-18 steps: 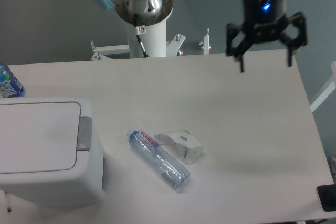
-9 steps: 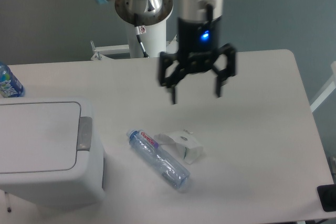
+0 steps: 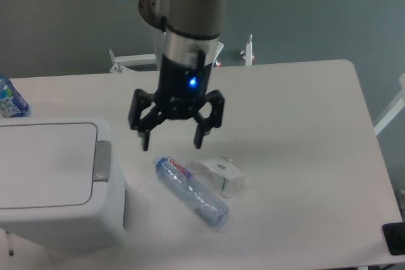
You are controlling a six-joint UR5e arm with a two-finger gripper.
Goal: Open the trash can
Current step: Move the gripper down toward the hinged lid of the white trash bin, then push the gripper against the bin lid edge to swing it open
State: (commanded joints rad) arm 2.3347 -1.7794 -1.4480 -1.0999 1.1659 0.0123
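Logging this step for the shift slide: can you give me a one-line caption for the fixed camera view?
Open claw above the lying bottle, right of the closed trash can and its grey push tab.

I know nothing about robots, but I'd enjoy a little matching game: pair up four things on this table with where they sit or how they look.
Things:
1. trash can
2. clear bottle
3. gripper
4. small white box

Descriptions:
A. open, above the table, empty
B. lying on its side mid-table
C. lid down, at the left edge
D. just right of the lying bottle

Pairs: 1-C, 2-B, 3-A, 4-D
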